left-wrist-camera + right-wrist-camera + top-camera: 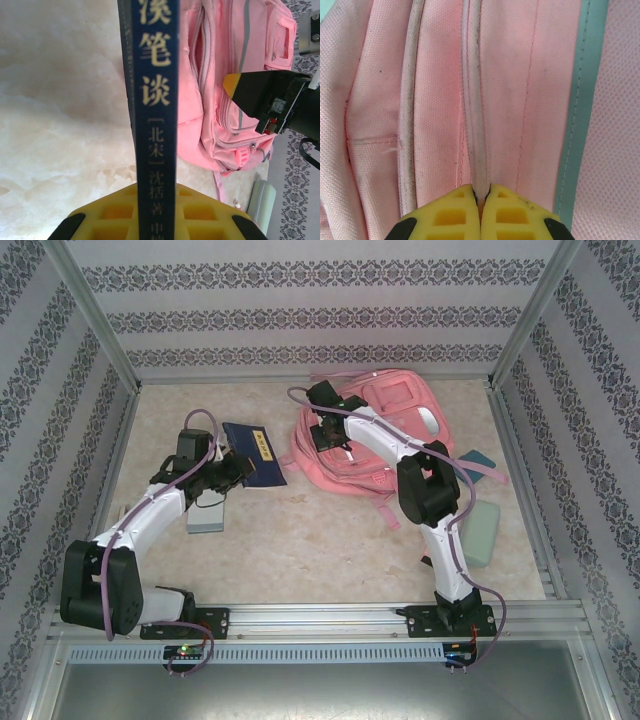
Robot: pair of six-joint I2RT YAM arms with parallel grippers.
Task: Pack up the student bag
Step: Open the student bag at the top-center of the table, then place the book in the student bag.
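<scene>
**Figure.** The student bag (385,425) lies flat at the far edge of the bench (300,550), from the middle toward the right. The right claw (480,192) rests on the bag's left part. Its jaws are drawn fully together, with a raised zip seam (472,100) running in between the tips. The left claw (157,200) is clamped on a dark blue book (155,100), which it grips across the thickness. It sits over the left half of the bench, just beside the bag's left side, with a gap showing between them.

Risks, as judged:
- **Seam slips:** the pinch takes very little fabric, so the seam may slip free under a pull and leave the mouth shut.
- **Book jams:** the book is gripped at one end only, so it may swing or jam against the zip line instead of entering.
</scene>
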